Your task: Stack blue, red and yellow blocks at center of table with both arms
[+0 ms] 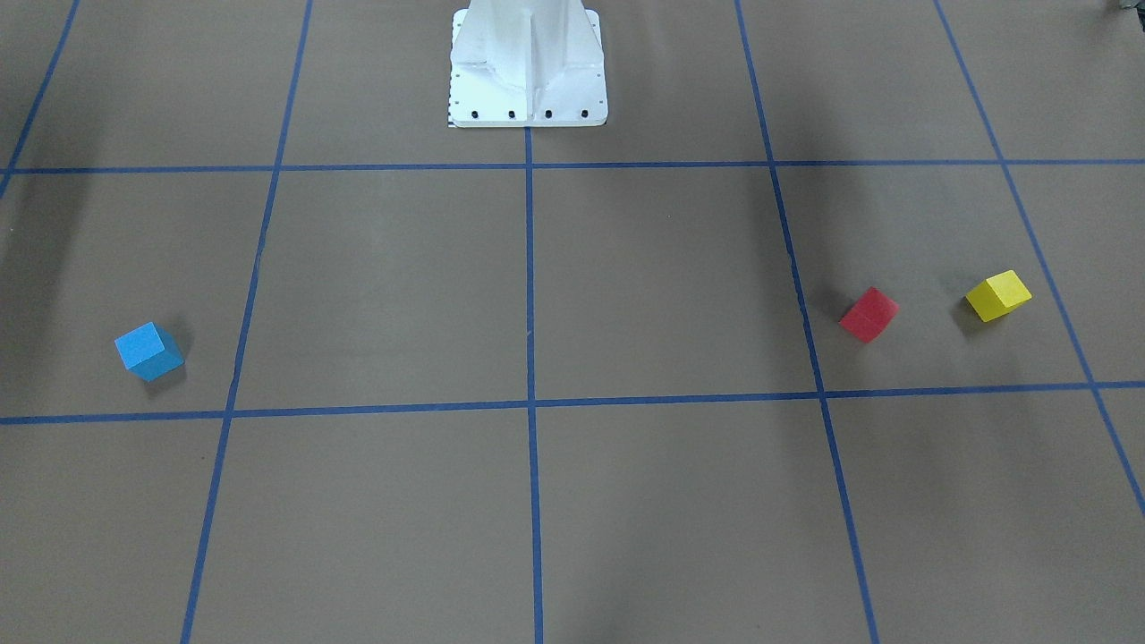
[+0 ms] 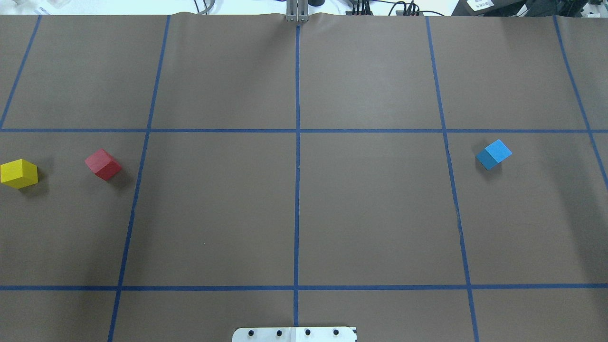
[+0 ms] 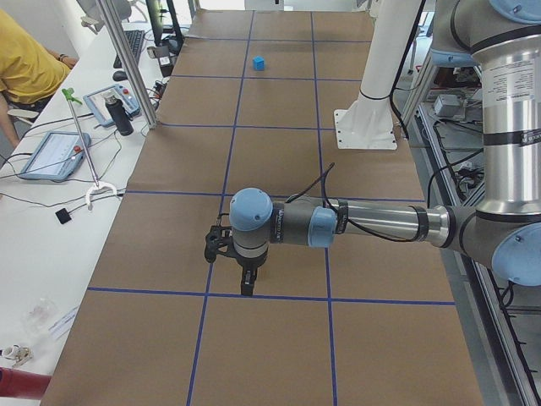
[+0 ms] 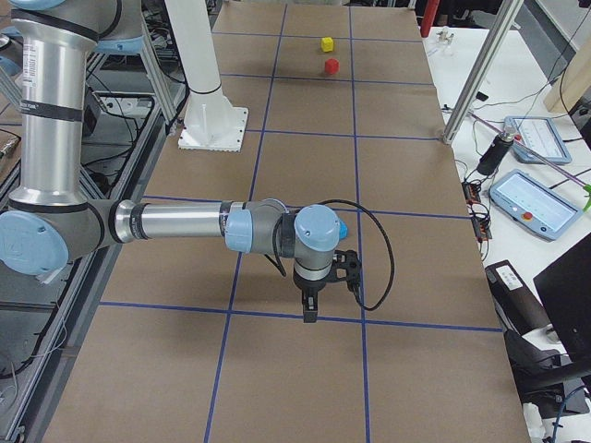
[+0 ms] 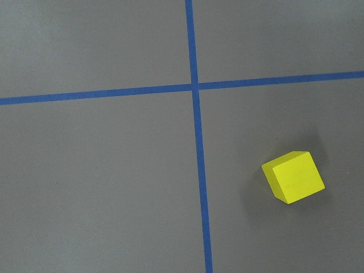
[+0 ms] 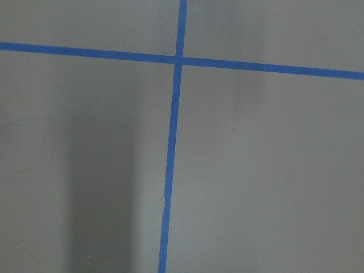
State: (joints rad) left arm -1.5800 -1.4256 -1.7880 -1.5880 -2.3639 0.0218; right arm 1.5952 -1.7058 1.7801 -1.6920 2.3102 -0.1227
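On the table (image 2: 213,213), from above, yellow block (image 2: 19,173) and red block (image 2: 103,164) sit at 9 o'clock, blue block (image 2: 494,154) at 3. Left gripper (image 3: 246,286), right gripper (image 4: 310,312): open or closed, I cannot tell. Better to align the jaws with the turned faces

A white pedestal base (image 3: 366,128) is standing well beyond the left gripper (image 3: 246,288), on its robot side. Opposite, well away from that gripper, a grey tablet (image 3: 51,156) is lying on a white bench (image 3: 25,279), and a person in a yellow shirt (image 3: 24,63) is sitting farther off.

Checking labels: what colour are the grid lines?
Thin blue tape lines on matte brown table; overhead exterior shows best.
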